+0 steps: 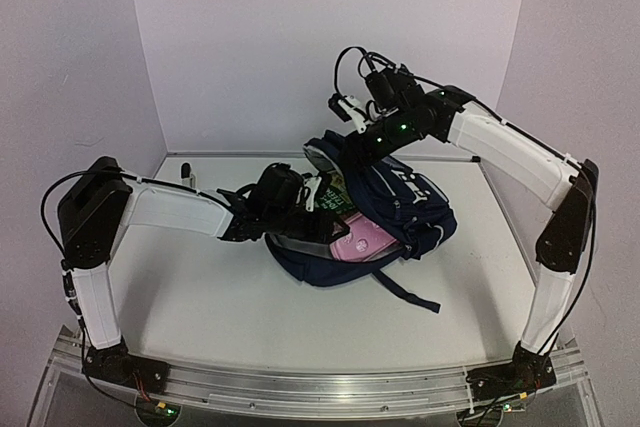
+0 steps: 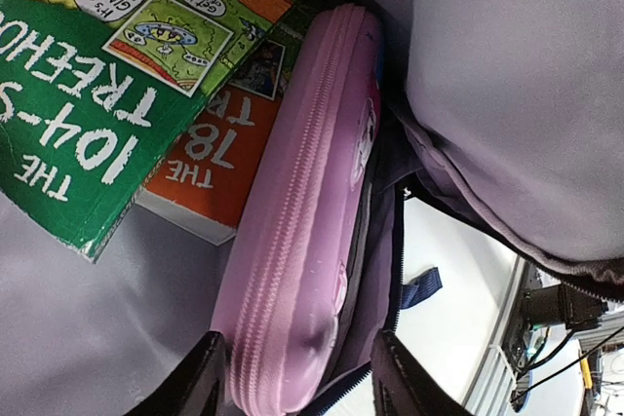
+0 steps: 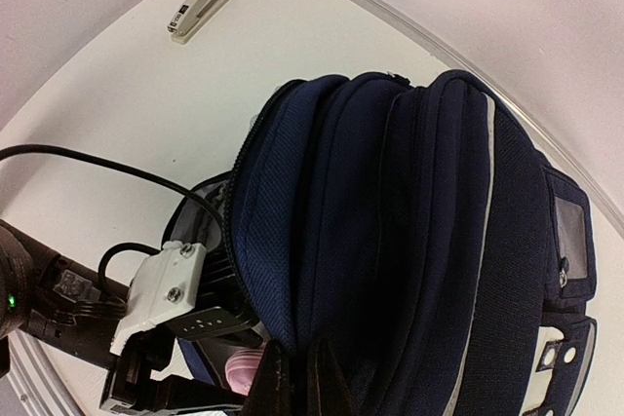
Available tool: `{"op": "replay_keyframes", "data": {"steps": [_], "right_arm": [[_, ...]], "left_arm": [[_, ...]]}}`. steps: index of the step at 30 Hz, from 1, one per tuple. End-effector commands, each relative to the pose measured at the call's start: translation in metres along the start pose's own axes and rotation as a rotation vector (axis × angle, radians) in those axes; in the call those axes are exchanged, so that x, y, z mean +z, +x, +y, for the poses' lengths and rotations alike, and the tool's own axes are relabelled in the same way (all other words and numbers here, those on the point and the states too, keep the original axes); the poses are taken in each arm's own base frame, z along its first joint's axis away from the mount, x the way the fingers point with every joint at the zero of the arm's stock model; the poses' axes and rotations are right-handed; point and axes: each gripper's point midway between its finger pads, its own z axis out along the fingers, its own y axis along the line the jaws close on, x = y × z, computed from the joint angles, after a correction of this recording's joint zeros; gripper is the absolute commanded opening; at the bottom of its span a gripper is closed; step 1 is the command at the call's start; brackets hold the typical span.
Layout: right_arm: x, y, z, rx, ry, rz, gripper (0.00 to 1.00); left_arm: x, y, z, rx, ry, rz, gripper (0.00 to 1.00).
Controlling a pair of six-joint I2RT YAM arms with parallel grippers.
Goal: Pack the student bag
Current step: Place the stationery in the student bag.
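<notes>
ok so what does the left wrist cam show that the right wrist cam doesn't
Only the left wrist: a green book and an orange book inside the bag, and the left gripper open at the end of the pink pencil case.
Only the right wrist: a stapler lying on the table, the bag's navy outside with its grey stripe, and the right gripper pinching the bag's rim.
Both: the bag, a bit of the pencil case and some table.
</notes>
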Motion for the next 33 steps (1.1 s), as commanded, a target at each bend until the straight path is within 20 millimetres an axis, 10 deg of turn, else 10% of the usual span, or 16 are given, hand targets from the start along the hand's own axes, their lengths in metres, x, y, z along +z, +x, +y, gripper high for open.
{"op": "replay_keyframes", "data": {"steps": [1,9,15,23,33], "right_arm": [[-0.035,-0.049,0.003,-0.017,-0.015,-0.197,0.0],[-0.033,-0.046,0.004,-0.018,-0.027,-0.188,0.0],[-0.027,-0.041,0.006,-0.017,-0.039,-0.172,0.0],[-0.013,-0.02,0.014,0.019,-0.089,-0.115,0.0],[-0.014,-0.013,-0.006,0.071,-0.067,-0.104,0.0]], "left_arm": [[-0.004,0.003,-0.007,-0.003,0.003,0.008,0.49],[-0.005,0.034,0.002,-0.029,-0.039,0.044,0.56],[0.008,0.047,-0.001,-0.022,-0.031,0.075,0.4],[0.039,0.011,-0.021,0.07,0.024,0.009,0.13],[0.062,-0.024,-0.015,0.07,0.015,-0.101,0.23]]}}
